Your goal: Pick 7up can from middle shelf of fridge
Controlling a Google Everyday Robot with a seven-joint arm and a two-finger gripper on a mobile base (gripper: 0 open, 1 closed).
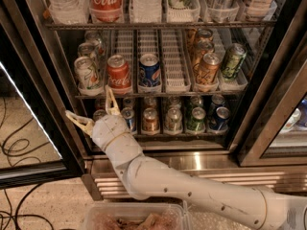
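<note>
My gripper (88, 102) hangs with fingers spread wide, just below the 7up can (86, 74), which stands front-left on the middle shelf (175, 61). I should rise, centre both fingers around it, and avoid the neighbouring red can (118, 74).

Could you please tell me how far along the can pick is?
Done: the fridge stands open. In hand: the gripper hovers, jaws open, just below the middle shelf, near the 7up can. Left: closing on the can and lifting it out; it stands untouched in the leftmost lane.
</note>
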